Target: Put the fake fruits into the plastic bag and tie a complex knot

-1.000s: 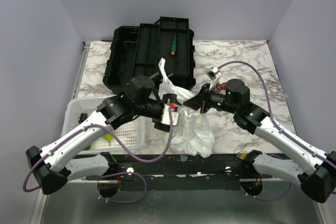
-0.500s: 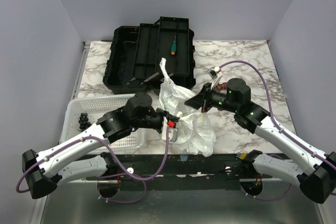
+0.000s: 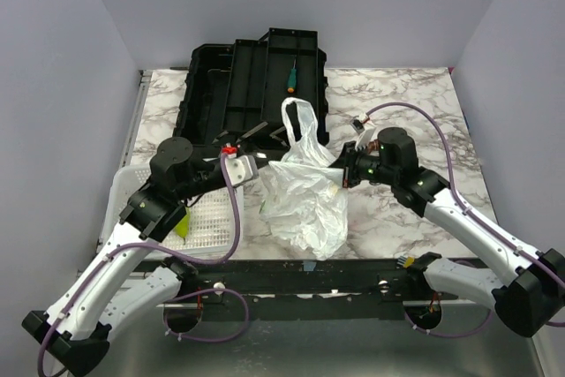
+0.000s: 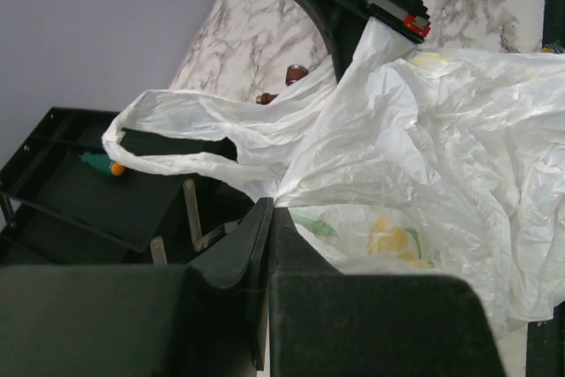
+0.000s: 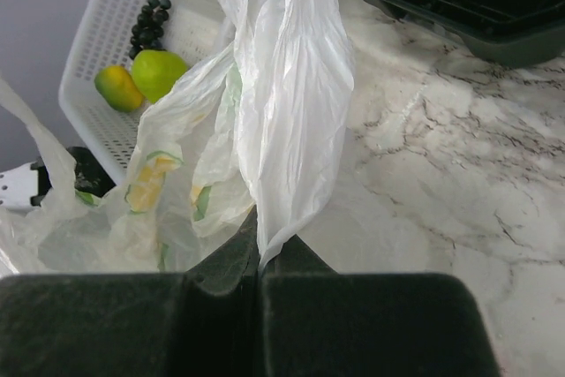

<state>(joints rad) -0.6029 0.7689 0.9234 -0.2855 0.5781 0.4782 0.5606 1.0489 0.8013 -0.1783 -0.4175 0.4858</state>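
I have both arms on the plastic bag (image 3: 305, 196), which sits bunched on the marble table (image 3: 415, 94) between the two wrists. The left gripper (image 4: 269, 209) is clenched on a fold of film at the bag's left side, just below where one loop handle (image 4: 168, 130) springs out. The right gripper (image 5: 259, 249) is clamped on a gathered strip at the bag's right side, and the film hangs taut from its jaws.

I read this pair of opposed pinches as a way to spread or lift the mouth, so that the bag stands open rather than slumped.

A green fruit (image 5: 161, 72) and a yellow-orange one (image 5: 119, 87) lie in the white basket (image 5: 106, 24) to the left of the bag, so the filling looks unfinished to me. Yellow-green patches show through the film, but I cannot tell fruit from print.

Beyond the bag the black toolbox (image 3: 238, 86) lies open with a screwdriver (image 3: 290, 77) in it. The handles are not yet tied.
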